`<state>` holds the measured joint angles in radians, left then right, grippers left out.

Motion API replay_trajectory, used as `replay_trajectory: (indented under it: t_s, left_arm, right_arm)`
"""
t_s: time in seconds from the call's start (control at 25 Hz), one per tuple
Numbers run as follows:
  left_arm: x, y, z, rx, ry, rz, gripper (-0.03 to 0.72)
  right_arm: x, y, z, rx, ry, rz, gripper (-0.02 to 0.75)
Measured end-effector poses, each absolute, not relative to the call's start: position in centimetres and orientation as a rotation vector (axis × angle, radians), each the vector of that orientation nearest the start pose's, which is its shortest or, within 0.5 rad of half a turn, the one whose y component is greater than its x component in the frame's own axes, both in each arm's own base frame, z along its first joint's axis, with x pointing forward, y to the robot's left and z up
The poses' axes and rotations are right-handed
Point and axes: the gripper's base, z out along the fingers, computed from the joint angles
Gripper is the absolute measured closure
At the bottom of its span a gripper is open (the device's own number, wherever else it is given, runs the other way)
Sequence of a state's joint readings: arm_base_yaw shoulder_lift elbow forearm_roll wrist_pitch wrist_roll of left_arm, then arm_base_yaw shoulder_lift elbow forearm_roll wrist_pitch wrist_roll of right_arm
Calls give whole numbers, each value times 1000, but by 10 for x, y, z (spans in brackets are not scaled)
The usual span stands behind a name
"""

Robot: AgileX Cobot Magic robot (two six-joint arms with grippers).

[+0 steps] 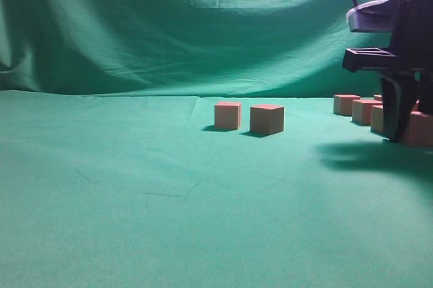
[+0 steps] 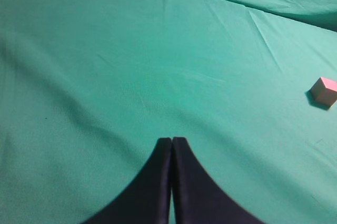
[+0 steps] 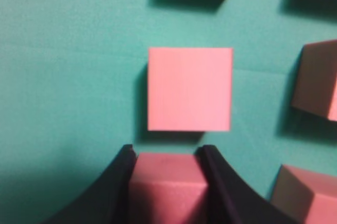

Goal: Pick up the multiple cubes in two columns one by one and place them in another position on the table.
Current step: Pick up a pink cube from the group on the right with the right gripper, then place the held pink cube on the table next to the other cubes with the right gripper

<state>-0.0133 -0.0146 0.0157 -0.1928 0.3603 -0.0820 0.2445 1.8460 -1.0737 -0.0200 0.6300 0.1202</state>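
My right gripper [image 3: 167,153] is shut on a cube [image 3: 167,187], its two black fingers pressed against the cube's sides, low at the table [image 1: 135,200]. Another cube [image 3: 189,88] lies just ahead of it, and more cubes [image 3: 317,79] stand in a second column to the right. In the exterior view the right gripper [image 1: 398,122] is down among the cubes [image 1: 366,111] at the far right. Two cubes [image 1: 228,115] [image 1: 266,119] stand apart at the middle of the table. My left gripper [image 2: 172,141] is shut and empty above bare cloth, with one cube [image 2: 323,91] far to its right.
A wrinkled green backdrop curtain [image 1: 203,24] hangs behind the table. The right arm's body [image 1: 385,24] hangs over the right edge of the exterior view and casts a shadow on the cloth.
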Motion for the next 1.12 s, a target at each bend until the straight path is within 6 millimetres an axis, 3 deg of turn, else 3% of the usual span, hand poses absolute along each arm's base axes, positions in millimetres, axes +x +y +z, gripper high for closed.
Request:
replay_trajectory:
  t_s: [0.12,0.32,0.44,0.72,0.88,1.12]
  left_arm:
    - [52,-7,177,-182,1837,-255,688]
    - [52,-7,177,-182,1837,-255,688]
    - [52,-7,177,-182,1837,-255,688]
    - [52,-7,177,-182,1837,-255,688]
    - [52,-7,177,-182,1837,-255,688]
    - [52,-7,177,-182,1837,-255,688]
  right_arm:
    - [336,83,164,-202,2922,36,479]
    - [340,98,209,-322,2944,36,479]
    - [341,129,242,-442,2897,60,479]
    - [333,222,313,-681,2649,198,479]
    - [340,266,312,-741,2654,221,479]
    - [361,311,270,-767,2713,212,479]
